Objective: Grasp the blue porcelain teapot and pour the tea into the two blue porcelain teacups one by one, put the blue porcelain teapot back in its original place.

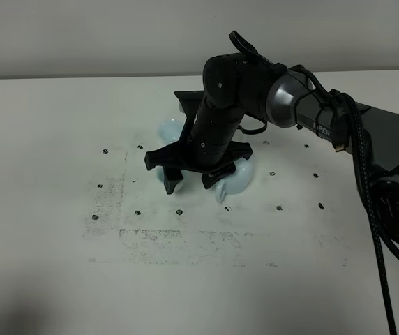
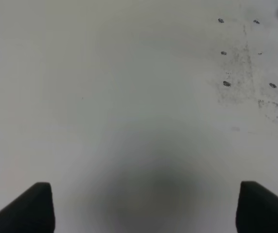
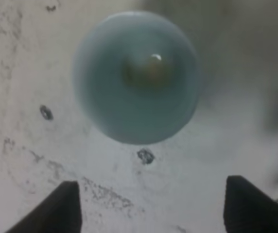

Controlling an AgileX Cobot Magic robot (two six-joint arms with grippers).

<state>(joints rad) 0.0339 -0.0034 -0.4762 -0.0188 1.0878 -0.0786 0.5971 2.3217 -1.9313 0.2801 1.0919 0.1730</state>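
One white table (image 1: 46, 125), with wide open room left of the blue porcelain teapot (image 1: 240, 179). Right gripper (image 1: 191, 183), jaws spread, hangs just left of the teapot. Teacup (image 1: 167, 130) stands behind-left of the teapot, contents indiscernible. Left gripper (image 2: 144, 208) is spread too.

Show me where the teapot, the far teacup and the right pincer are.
blue porcelain teapot (image 1: 241, 180): high view, its round body beside the arm.
far teacup (image 1: 168, 130): high view, its side wall.
right pincer (image 3: 151, 206): right wrist view, midway between its open fingertips.
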